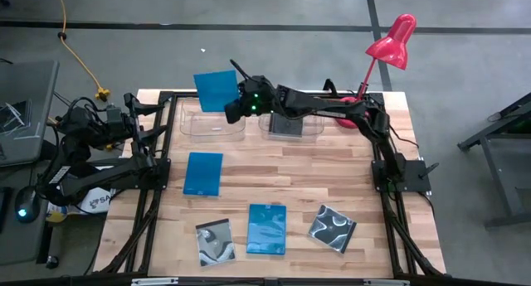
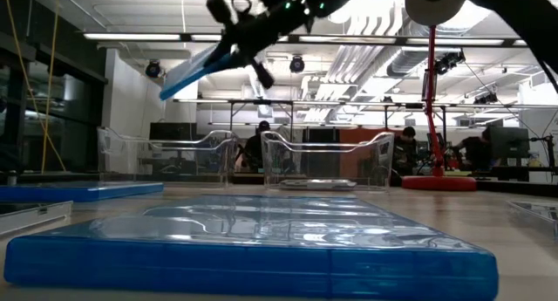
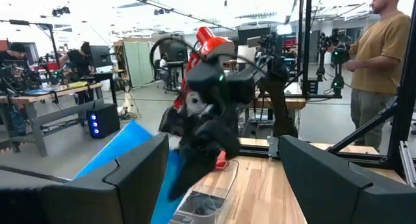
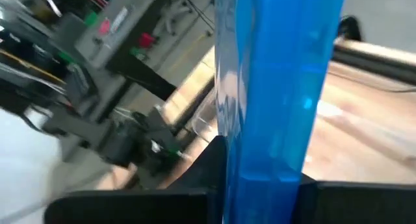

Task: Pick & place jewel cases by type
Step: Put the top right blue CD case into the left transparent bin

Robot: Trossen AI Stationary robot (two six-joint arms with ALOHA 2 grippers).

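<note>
My right gripper (image 1: 238,104) reaches across the far side of the table and is shut on a bright blue jewel case (image 1: 216,89), held in the air over the left clear tub (image 1: 213,126). The right clear tub (image 1: 290,125) has a dark case lying flat in it. Two more blue cases (image 1: 203,173) (image 1: 267,229) and two black cases with silvery swirl covers (image 1: 215,240) (image 1: 333,228) lie flat on the wooden table. My left gripper (image 3: 221,185) waits open at the table's far left corner, with nothing between its fingers. My right gripper pinches the blue case between its two fingers at one edge (image 4: 273,172), the one toward the table's right. The fingers come from the right, slanting a little downward. The case (image 2: 196,70) is lifted clear above the left tub and slopes down away from the fingers.
A red desk lamp (image 1: 390,44) stands at the far right corner, its base beside the right tub. The black frame rails (image 1: 158,178) run along the table's sides. A person (image 3: 383,49) stands in the room beyond the table.
</note>
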